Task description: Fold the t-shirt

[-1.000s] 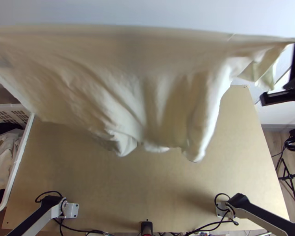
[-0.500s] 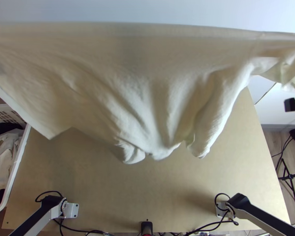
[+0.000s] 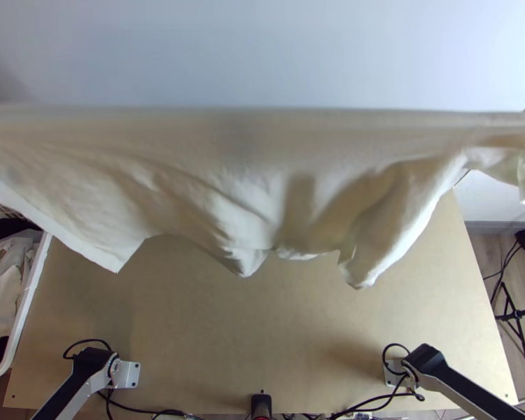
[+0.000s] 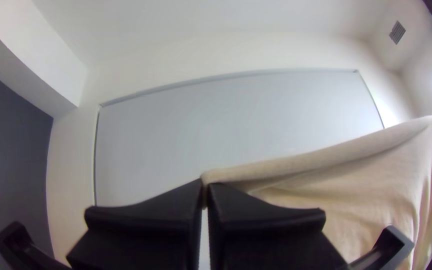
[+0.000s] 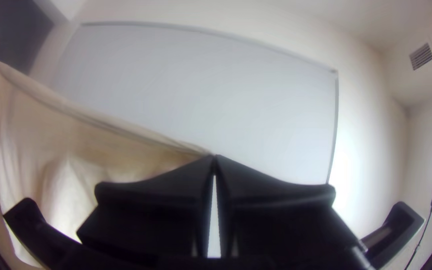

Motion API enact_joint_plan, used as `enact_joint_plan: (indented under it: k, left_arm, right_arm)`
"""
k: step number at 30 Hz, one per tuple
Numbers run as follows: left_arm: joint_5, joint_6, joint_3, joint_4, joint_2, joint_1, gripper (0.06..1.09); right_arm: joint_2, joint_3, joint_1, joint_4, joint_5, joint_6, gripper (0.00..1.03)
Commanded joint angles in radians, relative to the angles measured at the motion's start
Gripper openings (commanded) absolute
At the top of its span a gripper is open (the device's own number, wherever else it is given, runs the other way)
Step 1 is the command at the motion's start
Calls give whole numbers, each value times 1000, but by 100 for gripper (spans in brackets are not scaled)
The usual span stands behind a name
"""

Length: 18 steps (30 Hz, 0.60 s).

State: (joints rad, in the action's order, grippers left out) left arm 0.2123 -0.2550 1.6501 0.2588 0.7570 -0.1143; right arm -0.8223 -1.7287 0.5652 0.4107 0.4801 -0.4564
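Observation:
The cream t-shirt (image 3: 248, 182) hangs stretched wide above the table in the top view, its upper edge nearly straight and its lower parts drooping in folds. In the left wrist view my left gripper (image 4: 206, 187) is shut on one end of the upper edge of the t-shirt (image 4: 376, 185). My right gripper (image 5: 214, 160), in the right wrist view, is shut on the other end of that edge, with the t-shirt (image 5: 76, 150) sloping away from its fingertips toward the left gripper.
Below the cloth lies the light wooden table (image 3: 248, 336). A white basket (image 3: 26, 308) with clothes stands at its left edge. Cables run by both arm bases at the near edge. A black stand (image 3: 518, 315) is on the floor at the right.
The t-shirt's upper edge first spread wider toward the right, then came down the picture. Its lower left corner has shifted right and down. The right gripper has left the top view at the right edge.

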Motion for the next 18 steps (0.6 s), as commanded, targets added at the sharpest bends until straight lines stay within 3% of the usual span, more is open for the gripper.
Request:
enact_joint_plan:
  k: [1, 6, 10, 18]
  left_arm:
    - [-31, -12, -50, 100, -117, -2, 9]
    - [-57, -35, -65, 163, -180, -2, 9]
    - [-87, 33, -82, 270, -226, 22, 9]
    - [-194, 63, -308, 500, -315, 85, 9]
  right_arm:
    - [61, -3, -4, 92, 8, 16, 3]
    - [101, -3, -10, 185, 8, 50, 3]
    - [120, 14, -14, 241, 8, 104, 3]
    - [127, 152, -8, 390, -34, 298, 3]
